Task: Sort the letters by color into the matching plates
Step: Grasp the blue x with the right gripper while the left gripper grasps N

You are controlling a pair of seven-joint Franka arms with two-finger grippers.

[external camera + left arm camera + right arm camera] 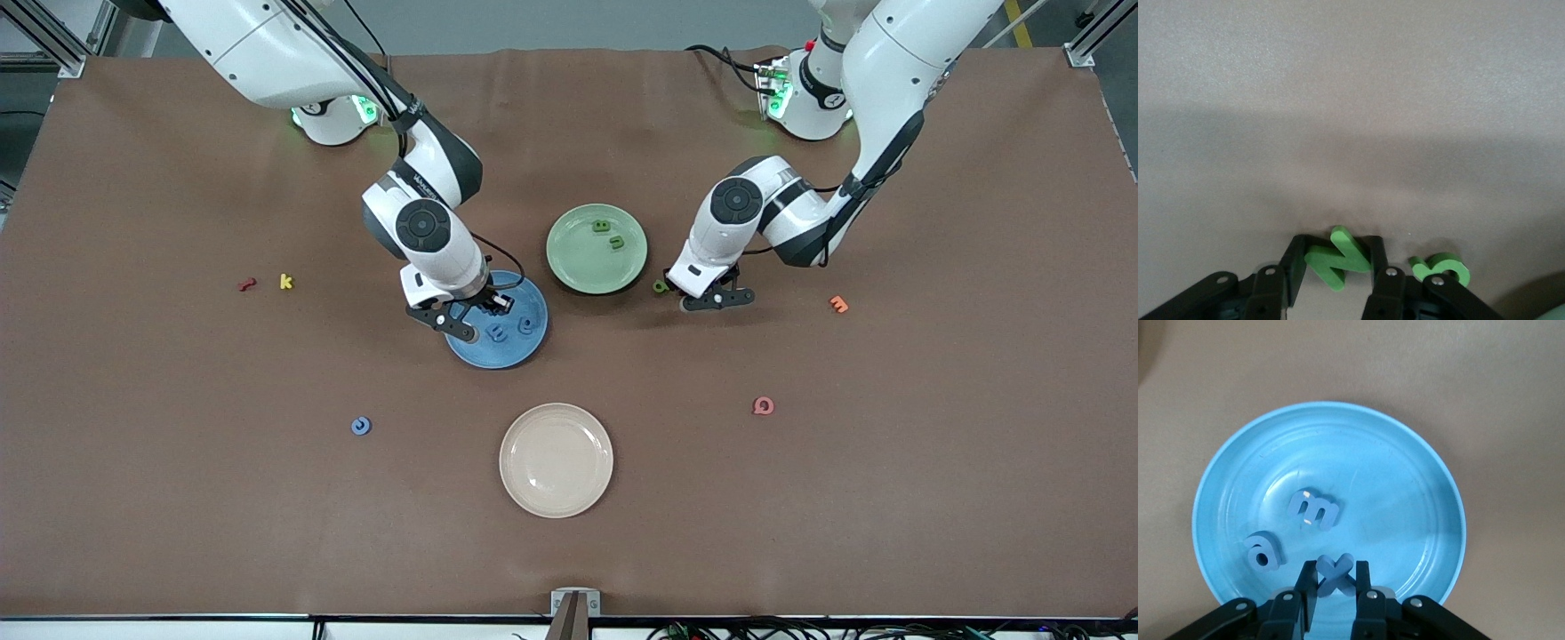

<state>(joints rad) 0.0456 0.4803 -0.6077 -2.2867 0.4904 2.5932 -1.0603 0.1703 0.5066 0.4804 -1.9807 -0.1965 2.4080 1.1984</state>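
Note:
My right gripper (476, 311) (1335, 570) hangs over the blue plate (511, 356) (1331, 407), shut on a blue letter x (1335, 573). A blue m (1313, 509) and a blue a (1262, 551) lie in that plate. One more blue letter (360, 426) lies on the table nearer the front camera. My left gripper (718, 300) (1337, 248) is down at the table beside the pale green plate (578, 258), its fingers pressed on both sides of a green N (1338, 265). A second green letter (661, 286) (1441, 267) lies next to it. Two green letters (608, 234) lie in the green plate.
A cream plate (556, 460) sits nearer the front camera. A red letter (246, 284) and a yellow k (285, 281) lie toward the right arm's end of the table. An orange letter (838, 304) and a pink one (763, 406) lie toward the left arm's end.

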